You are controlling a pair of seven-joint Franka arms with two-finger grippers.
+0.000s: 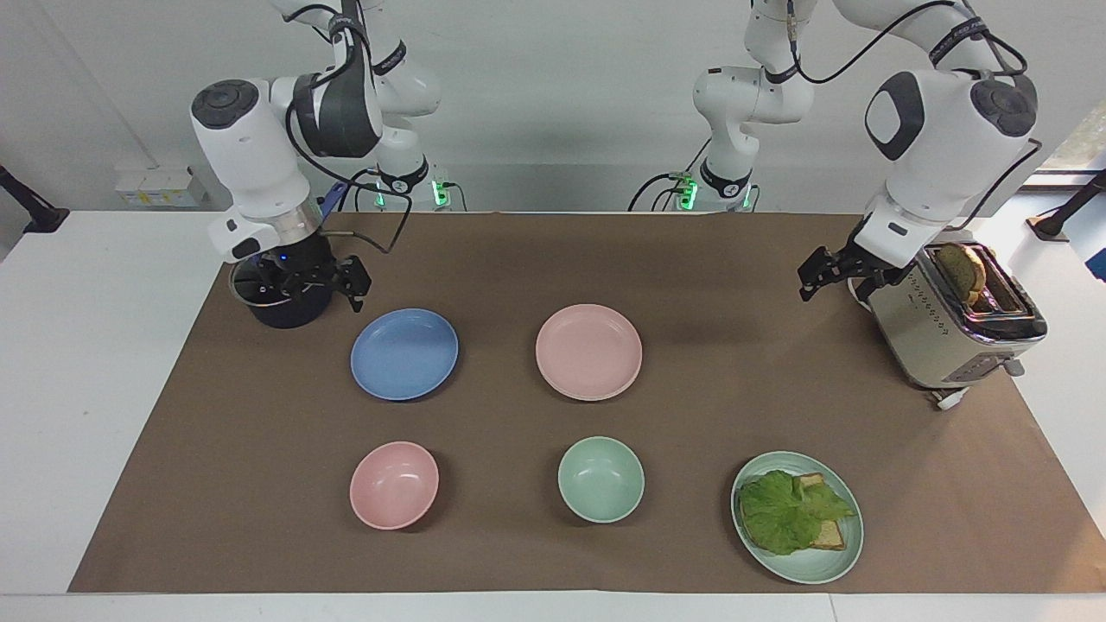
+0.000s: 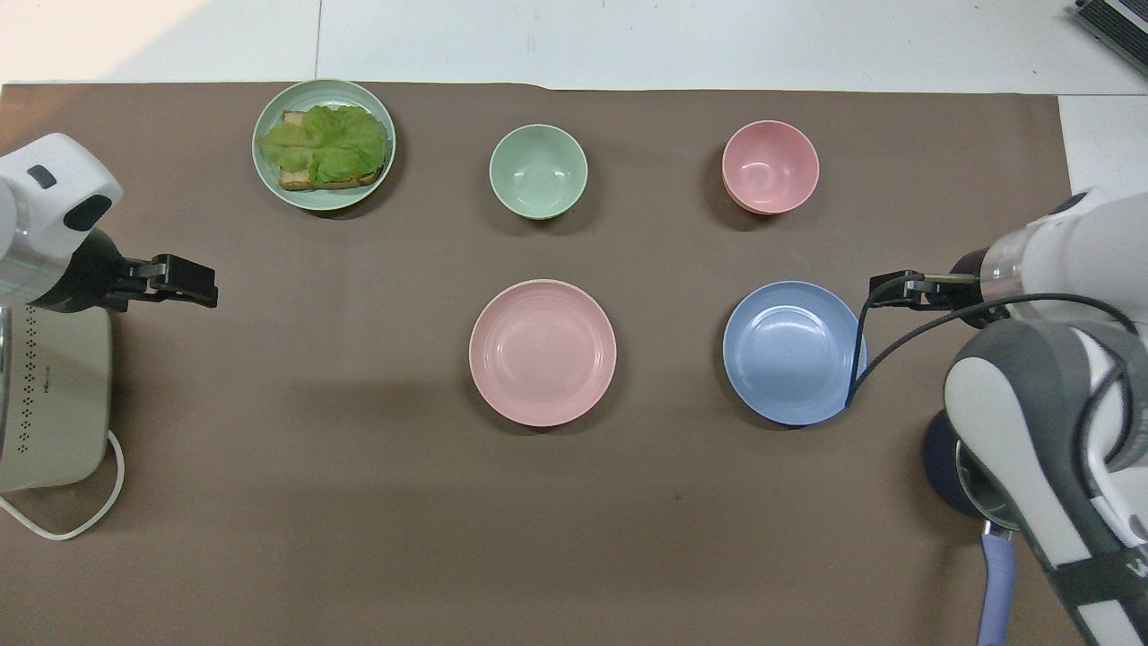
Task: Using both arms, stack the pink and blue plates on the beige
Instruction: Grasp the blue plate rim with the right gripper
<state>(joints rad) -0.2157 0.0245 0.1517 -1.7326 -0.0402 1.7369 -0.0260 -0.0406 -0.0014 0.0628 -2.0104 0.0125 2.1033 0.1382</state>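
Observation:
The pink plate lies mid-table on the brown mat. The blue plate lies beside it, toward the right arm's end. Nothing rests on either plate. The beige plate is not in view. My right gripper hangs open and empty between the dark pot and the blue plate's rim, apart from the plate. My left gripper is open and empty in the air beside the toaster, well clear of the pink plate.
A pink bowl, a green bowl and a green plate with lettuce and bread line the mat's edge farthest from the robots. The toaster holds a slice of bread. The pot's blue handle points toward the robots.

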